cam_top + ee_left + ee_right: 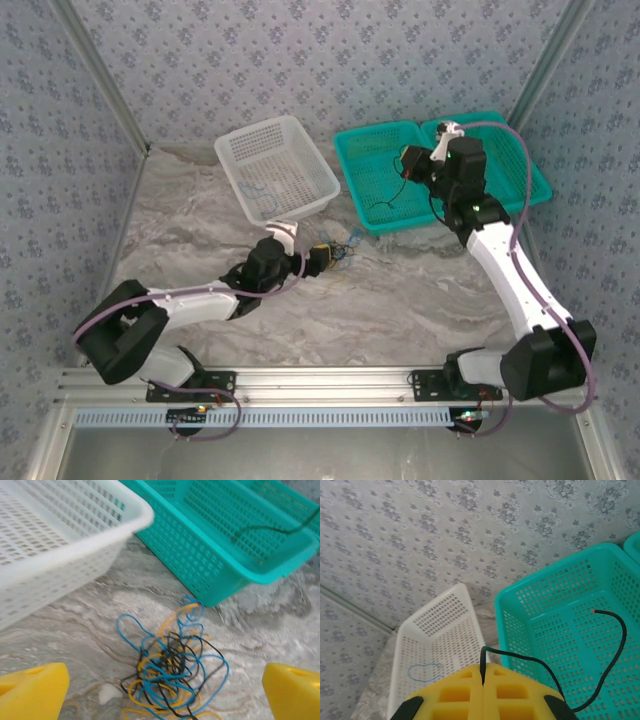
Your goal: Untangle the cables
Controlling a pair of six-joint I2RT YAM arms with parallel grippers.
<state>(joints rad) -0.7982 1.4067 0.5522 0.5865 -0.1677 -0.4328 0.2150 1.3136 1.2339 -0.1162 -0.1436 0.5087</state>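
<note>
1. Cables: most sit in one tangle (170, 672) of blue, black and yellow-tan strands. It lies mid-bench (400, 300), just in front of the gap between the white basket (75, 547) and the teal basket (190, 555). Both baskets are by the far edge.
2. One black cable (624, 637) is free of the tangle and dangles over the teal basket. The right gripper (483, 669) is clamped on one end of it. One blue cable (422, 672) lies in the white basket.
3. The left gripper (322, 258) hovers low at the left side of the tangle, fingers (35, 690) spread wide with nothing between them.
4. Handling, my read: very light, thin and limp, with no stiffness, so they sag and drape. Strands likely snag on each other, so tugging one probably drags the whole clump. A strand this thin can slip out of a loose pinch.
5. Where to grab: an outlying loop or free end at the clump's rim, e.g. the blue loops on its far side. Avoid the dense middle and take one strand per pinch.
6. Hard to see:
   - The near part of the tangle is cut off by the lower frame edge in the left wrist view.
   - Free ends are lost in the knot, and the strand count is unclear.
   - The tangle is tiny in the top view.
   - The black cable's gripped end is hidden between the right fingers.
   - Can't tell if its loose end touches the basket floor.
</note>
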